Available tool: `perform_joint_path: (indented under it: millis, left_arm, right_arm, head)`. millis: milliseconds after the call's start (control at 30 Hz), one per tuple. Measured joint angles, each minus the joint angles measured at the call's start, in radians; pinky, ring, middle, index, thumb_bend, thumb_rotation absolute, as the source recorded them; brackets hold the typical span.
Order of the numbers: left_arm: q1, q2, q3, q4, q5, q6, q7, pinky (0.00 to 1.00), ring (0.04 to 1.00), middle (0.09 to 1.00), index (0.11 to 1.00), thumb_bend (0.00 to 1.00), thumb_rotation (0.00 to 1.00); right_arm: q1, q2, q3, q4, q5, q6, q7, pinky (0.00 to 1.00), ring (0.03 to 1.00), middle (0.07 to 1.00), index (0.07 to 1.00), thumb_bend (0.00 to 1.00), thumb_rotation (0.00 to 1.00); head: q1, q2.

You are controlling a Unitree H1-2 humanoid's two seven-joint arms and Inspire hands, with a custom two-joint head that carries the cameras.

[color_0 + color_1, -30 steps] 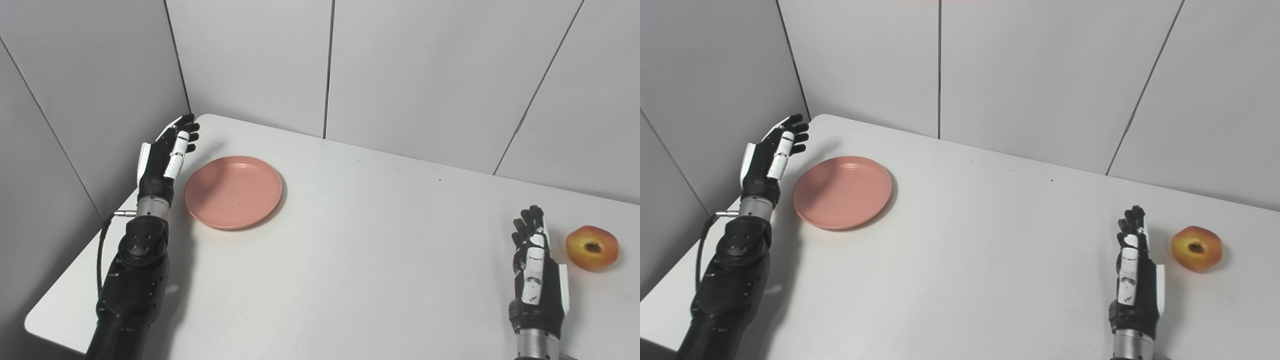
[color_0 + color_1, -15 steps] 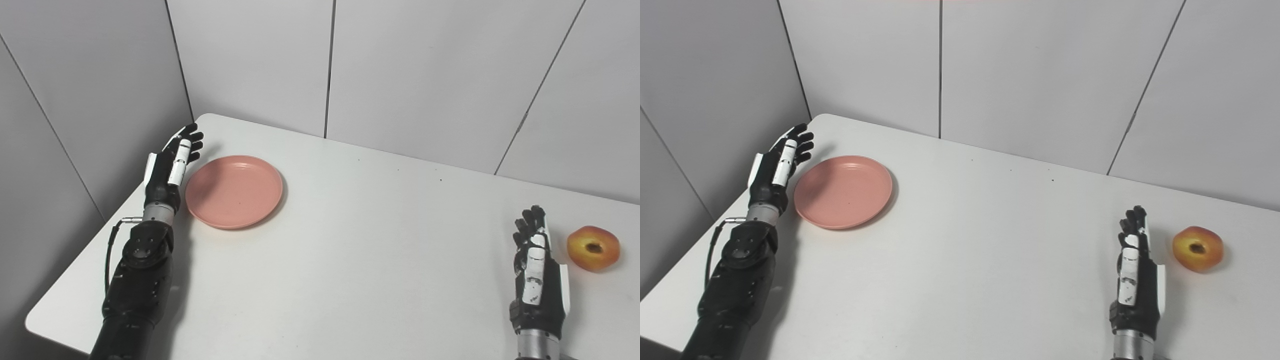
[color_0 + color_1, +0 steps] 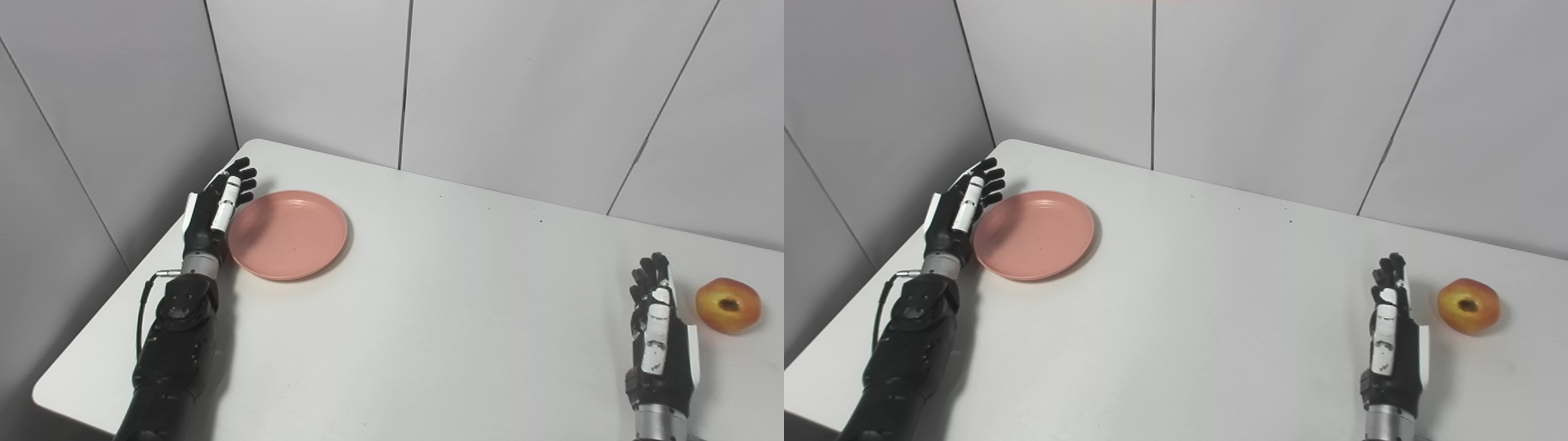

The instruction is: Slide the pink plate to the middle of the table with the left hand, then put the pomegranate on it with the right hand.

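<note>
A round pink plate (image 3: pixel 288 234) lies flat near the table's far left corner. My left hand (image 3: pixel 215 209) stands open right at the plate's left rim, fingers apart and pointing away from me; whether it touches the rim I cannot tell. A red-and-yellow pomegranate (image 3: pixel 727 305) with a dark crown hole rests at the right side of the table. My right hand (image 3: pixel 656 327) is open just left of the fruit, a small gap between them, holding nothing.
The white table (image 3: pixel 429 294) sits in a corner of grey panel walls (image 3: pixel 490 79); the left wall stands close behind my left hand. The table's left edge runs diagonally beside my left forearm (image 3: pixel 174 334).
My left hand has come down and moved right, from beside the wall to the plate's left rim. The plate, the pomegranate and my right hand have stayed put.
</note>
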Motion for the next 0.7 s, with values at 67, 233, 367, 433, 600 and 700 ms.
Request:
perform_joint_path:
  millis: [67, 233, 367, 433, 600, 700]
  left_arm:
    - [0.000, -0.002, -0.005, 0.000, 0.000, 0.005, 0.000, 0.85, 0.839, 0.829, 0.800, 0.24, 0.89]
    - [0.000, -0.002, -0.006, 0.001, 0.000, 0.008, 0.000, 0.86, 0.845, 0.832, 0.798, 0.25, 0.88]
    - [0.000, -0.002, -0.010, 0.001, 0.000, 0.019, -0.001, 0.85, 0.840, 0.831, 0.797, 0.26, 0.86]
    - [0.000, -0.002, -0.011, 0.002, -0.003, 0.028, -0.003, 0.83, 0.831, 0.828, 0.797, 0.27, 0.84]
    - [-0.001, -0.001, -0.016, 0.019, -0.004, 0.027, -0.024, 0.82, 0.824, 0.824, 0.802, 0.28, 0.82]
    - [-0.004, 0.002, -0.018, 0.037, -0.004, 0.011, -0.039, 0.81, 0.821, 0.823, 0.802, 0.29, 0.78]
  right_arm:
    - [0.000, 0.000, 0.001, 0.000, 0.000, 0.000, 0.000, 1.00, 0.974, 0.968, 0.972, 0.48, 1.00]
    - [0.000, 0.000, 0.000, -0.001, 0.000, 0.000, 0.000, 1.00, 0.970, 0.963, 0.970, 0.48, 1.00]
    - [0.000, 0.000, -0.001, -0.001, 0.000, 0.000, 0.000, 1.00, 0.967, 0.961, 0.969, 0.49, 1.00]
    - [0.000, 0.000, -0.001, -0.001, 0.000, 0.000, 0.000, 1.00, 0.971, 0.964, 0.972, 0.50, 1.00]
    - [0.003, 0.000, -0.002, -0.005, 0.000, 0.001, 0.000, 1.00, 0.967, 0.960, 0.971, 0.49, 1.00]
    - [0.003, 0.000, -0.003, -0.005, 0.000, 0.001, 0.000, 1.00, 0.965, 0.959, 0.968, 0.48, 1.00]
  head:
    - [0.000, 0.000]
    - [0.002, 0.003]
    - [0.003, 0.005]
    - [0.002, 0.005]
    - [0.000, 0.006]
    - [-0.002, 0.006]
